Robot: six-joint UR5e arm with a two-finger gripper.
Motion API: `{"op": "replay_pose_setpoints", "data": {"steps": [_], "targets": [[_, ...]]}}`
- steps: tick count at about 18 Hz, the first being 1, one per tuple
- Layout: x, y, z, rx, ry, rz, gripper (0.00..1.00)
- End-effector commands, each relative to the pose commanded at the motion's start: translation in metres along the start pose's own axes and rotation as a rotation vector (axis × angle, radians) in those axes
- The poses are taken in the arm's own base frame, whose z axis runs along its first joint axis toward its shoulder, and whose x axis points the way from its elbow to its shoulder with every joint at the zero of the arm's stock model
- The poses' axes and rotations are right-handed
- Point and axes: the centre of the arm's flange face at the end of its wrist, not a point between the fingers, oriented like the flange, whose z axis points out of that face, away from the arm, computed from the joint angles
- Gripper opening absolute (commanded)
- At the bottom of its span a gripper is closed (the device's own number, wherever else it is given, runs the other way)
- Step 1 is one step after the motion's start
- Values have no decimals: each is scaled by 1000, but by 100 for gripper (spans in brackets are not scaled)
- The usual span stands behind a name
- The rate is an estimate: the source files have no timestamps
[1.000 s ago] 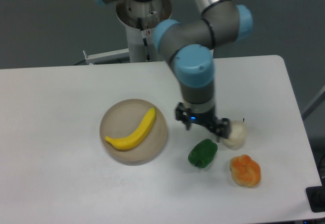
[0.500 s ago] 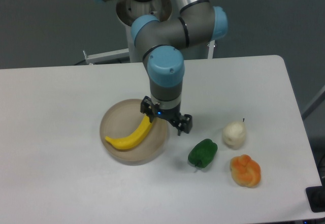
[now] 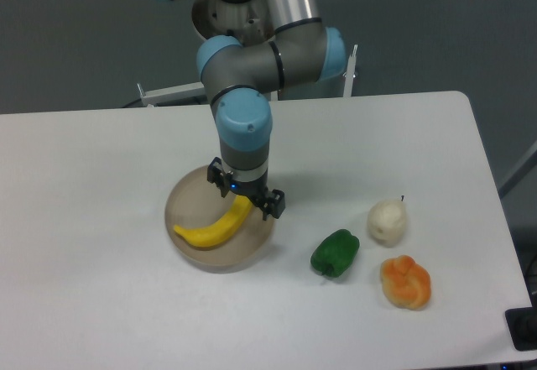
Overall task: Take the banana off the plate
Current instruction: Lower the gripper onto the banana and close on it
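My arm reaches forward from its base at the worktop's far edge, wrist pointing straight down, claw low with its two fingers spread apart, gripping nothing.

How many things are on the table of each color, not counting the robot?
Yellow: 1, the banana
Beige: 1, the plate
Green: 1, the green pepper
White: 1, the pale pear-shaped fruit
Orange: 1, the lumpy orange fruit
Total: 5

Single fixed camera, high front, looking down at table, seemingly mid-range.
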Motion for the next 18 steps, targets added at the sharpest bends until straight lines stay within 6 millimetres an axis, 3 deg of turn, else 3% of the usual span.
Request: {"op": "replay_pose_setpoints", "data": {"steps": [2, 16, 18], "targets": [[4, -2, 14, -6, 4, 7, 100], [3, -8, 34, -7, -2, -8, 100], [3, -9, 35, -7, -2, -12, 84]]}}
